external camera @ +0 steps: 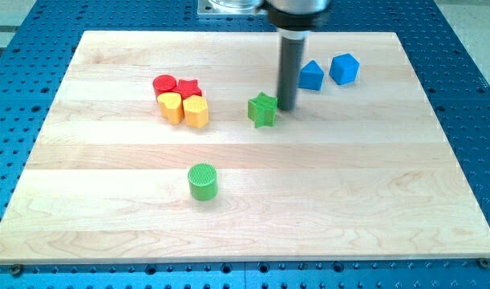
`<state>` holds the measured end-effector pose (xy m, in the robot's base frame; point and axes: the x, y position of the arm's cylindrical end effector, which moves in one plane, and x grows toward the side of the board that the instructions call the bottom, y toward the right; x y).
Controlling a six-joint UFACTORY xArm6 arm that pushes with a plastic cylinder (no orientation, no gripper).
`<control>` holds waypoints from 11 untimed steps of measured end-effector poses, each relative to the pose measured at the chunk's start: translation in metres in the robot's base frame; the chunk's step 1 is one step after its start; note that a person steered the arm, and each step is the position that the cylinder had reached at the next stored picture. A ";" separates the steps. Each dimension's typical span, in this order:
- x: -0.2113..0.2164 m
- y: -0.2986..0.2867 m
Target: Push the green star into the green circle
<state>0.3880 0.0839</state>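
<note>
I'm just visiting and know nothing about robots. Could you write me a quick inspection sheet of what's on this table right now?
Surface: wooden board on a blue perforated table.
Job's things: green star mid-board; green circle apart from it, toward the view's bottom left.
Clutter: red circle, red star, two yellow blocks clustered together; two blue blocks at the view's upper right.
Gripper: none; my tip sits just right of the green star.
Cables: nothing seen.
Surroundings: a metal fixture at the top edge; grey surface past the blue table's corners.
</note>
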 end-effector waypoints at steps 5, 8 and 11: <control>0.083 -0.063; 0.094 -0.093; -0.046 0.141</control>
<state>0.3418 0.2249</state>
